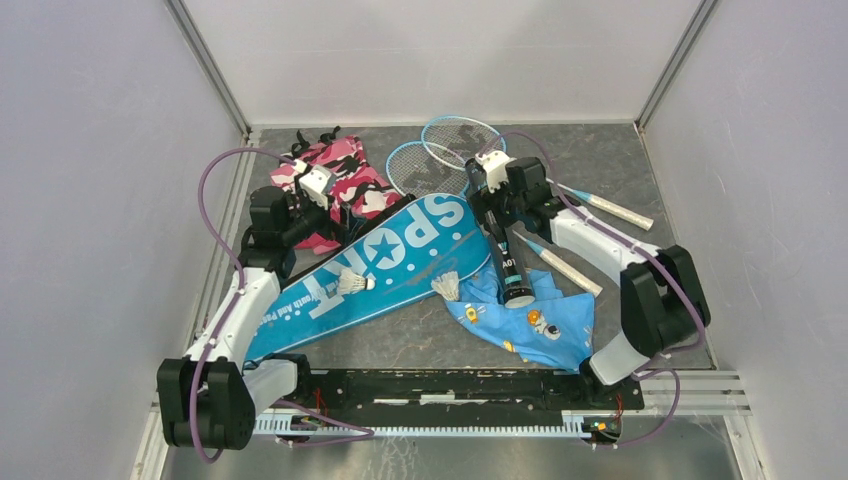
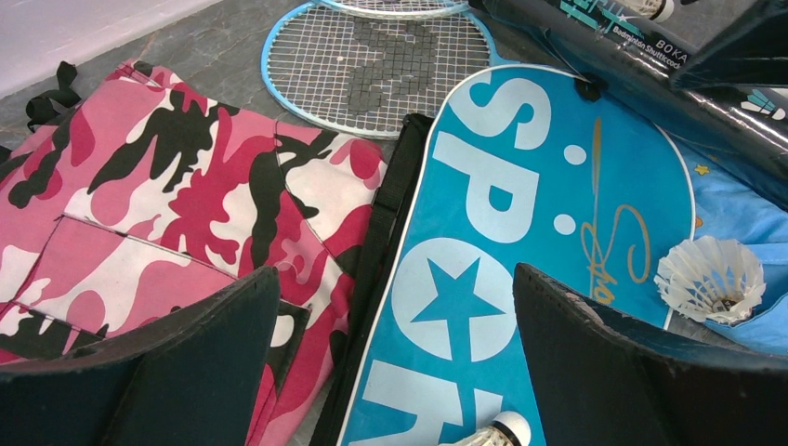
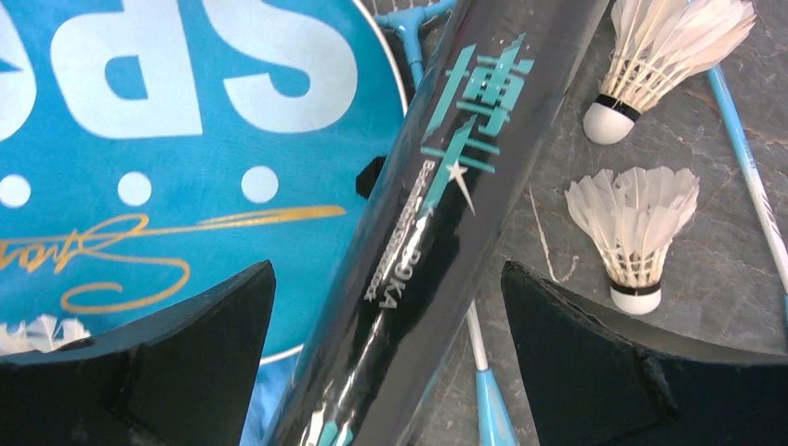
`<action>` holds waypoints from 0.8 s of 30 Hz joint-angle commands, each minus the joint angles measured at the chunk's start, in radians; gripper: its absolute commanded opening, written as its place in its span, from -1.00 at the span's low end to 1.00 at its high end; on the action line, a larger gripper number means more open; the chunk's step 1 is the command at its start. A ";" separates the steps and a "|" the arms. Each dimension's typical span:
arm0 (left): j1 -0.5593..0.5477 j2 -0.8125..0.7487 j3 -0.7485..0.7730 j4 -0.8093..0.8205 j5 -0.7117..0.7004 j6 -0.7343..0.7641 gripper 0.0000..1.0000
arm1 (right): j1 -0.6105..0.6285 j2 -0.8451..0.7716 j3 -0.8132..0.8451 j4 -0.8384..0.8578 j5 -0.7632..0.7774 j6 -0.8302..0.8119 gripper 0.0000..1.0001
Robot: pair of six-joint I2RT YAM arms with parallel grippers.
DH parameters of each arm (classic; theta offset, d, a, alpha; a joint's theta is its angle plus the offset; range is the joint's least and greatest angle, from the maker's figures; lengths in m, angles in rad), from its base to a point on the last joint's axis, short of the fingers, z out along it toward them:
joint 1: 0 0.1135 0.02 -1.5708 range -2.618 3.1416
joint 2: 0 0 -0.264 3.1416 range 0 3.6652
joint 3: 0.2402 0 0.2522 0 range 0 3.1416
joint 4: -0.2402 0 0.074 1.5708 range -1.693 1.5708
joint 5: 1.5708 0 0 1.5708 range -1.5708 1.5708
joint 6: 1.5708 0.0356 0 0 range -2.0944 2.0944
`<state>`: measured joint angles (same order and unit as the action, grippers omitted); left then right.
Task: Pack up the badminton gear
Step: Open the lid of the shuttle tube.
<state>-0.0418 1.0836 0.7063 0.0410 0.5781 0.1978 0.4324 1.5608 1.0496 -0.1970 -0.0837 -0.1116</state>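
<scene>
The blue "SPORT" cover [image 1: 380, 270] lies diagonally across the mat with one shuttlecock [image 1: 352, 281] on it and another [image 1: 446, 285] at its edge. Two light-blue racquets [image 1: 440, 155] lie at the back, with their handles [image 1: 620, 211] to the right. The black tube [image 1: 508, 262] lies beside the cover. My left gripper [image 1: 335, 208] is open and empty [image 2: 395, 279], hovering over the cover's left edge [image 2: 520, 204] and the pink camouflage bag [image 2: 186, 186]. My right gripper [image 1: 488, 212] is open [image 3: 388, 274], its jaws standing either side of the tube [image 3: 437, 214] without touching it. Two shuttlecocks [image 3: 636, 232] lie right of the tube.
The pink camouflage bag [image 1: 335, 185] lies at the back left. The blue cartoon-print cloth [image 1: 530, 322] lies crumpled at the front right, under the tube's near end. White walls enclose the mat on three sides. A racquet shaft [image 3: 488, 400] runs under the tube.
</scene>
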 commanded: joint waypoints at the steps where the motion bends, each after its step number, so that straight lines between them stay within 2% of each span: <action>1: -0.007 -0.029 -0.014 0.060 0.007 -0.014 1.00 | 0.006 0.066 0.102 0.007 0.062 0.054 0.96; 8: -0.008 -0.046 -0.026 0.068 0.003 -0.010 1.00 | 0.007 0.169 0.197 -0.039 0.078 0.062 0.90; 24: -0.014 -0.040 -0.041 0.076 0.017 0.014 1.00 | 0.004 0.298 0.278 -0.098 0.171 0.056 0.80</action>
<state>-0.0483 1.0561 0.6777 0.0647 0.5785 0.1982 0.4381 1.8324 1.2701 -0.2844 0.0498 -0.0673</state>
